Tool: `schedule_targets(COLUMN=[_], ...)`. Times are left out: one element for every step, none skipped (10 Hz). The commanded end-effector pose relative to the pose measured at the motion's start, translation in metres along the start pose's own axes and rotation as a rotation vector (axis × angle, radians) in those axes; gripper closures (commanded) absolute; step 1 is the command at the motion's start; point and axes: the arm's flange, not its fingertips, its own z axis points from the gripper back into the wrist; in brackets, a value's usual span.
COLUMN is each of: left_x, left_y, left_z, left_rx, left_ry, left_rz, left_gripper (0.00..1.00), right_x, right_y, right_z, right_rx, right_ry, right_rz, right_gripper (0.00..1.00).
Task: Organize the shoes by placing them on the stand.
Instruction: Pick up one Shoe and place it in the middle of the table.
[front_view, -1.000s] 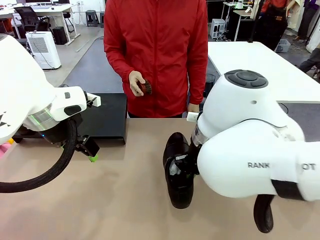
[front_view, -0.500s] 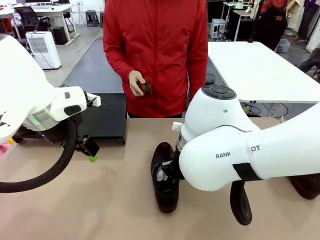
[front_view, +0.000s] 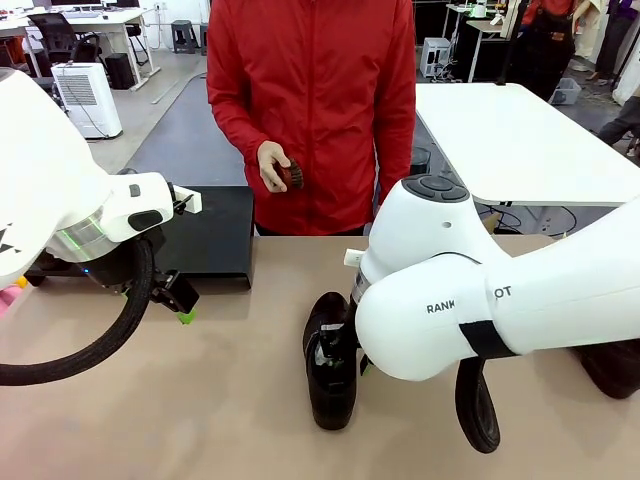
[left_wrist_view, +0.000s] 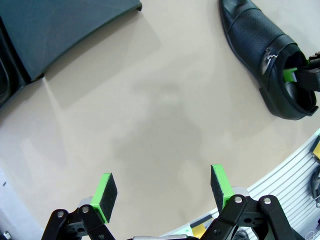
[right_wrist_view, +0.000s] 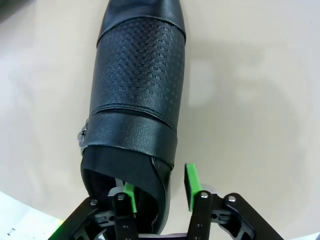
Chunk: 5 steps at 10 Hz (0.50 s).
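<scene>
Tabletop beige, bears shoe | white desk behind | left end effector, right end effector spread

A robotics lab in an open office hall: white arms work at a tan table. Far beyond the left gripper stand white desks, office chairs and a white floor unit on a grey floor.

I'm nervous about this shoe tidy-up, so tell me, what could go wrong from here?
The right pincer straddles the heel wall of the shoe, one pad inside; pulling away could snag and drag it. The shoe lies on the table, apart from the stand, so it may end up unplaced.
</scene>
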Motion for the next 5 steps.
schedule_targets(left_x=[0.000, 0.000, 0.000, 0.000, 0.000], left_y=[0.001, 0.001, 0.001, 0.001, 0.001], left_z=[0.000, 0.000, 0.000, 0.000, 0.000], left_rx=[-0.020, -0.020, -0.020, -0.020, -0.020], left_ry=[-0.012, -0.012, -0.012, -0.012, -0.012], left_rz=[0.002, 0.002, 0.002, 0.002, 0.002], left_gripper=[0.03, 0.03, 0.03, 0.03, 0.03], right_x=[-0.010, -0.016, -0.023, -0.005, -0.005], right_y=[-0.010, -0.014, -0.016, -0.003, -0.003], right_z=[0.016, 0.027, 0.032, 0.013, 0.013], right_rx=[0.028, 0.038, 0.009, 0.013, 0.013], right_ry=[-0.020, -0.016, 0.009, -0.017, -0.017], right_rz=[0.000, 0.011, 0.026, -0.009, -0.009], right_gripper=[0.00, 0.00, 0.00, 0.00, 0.00])
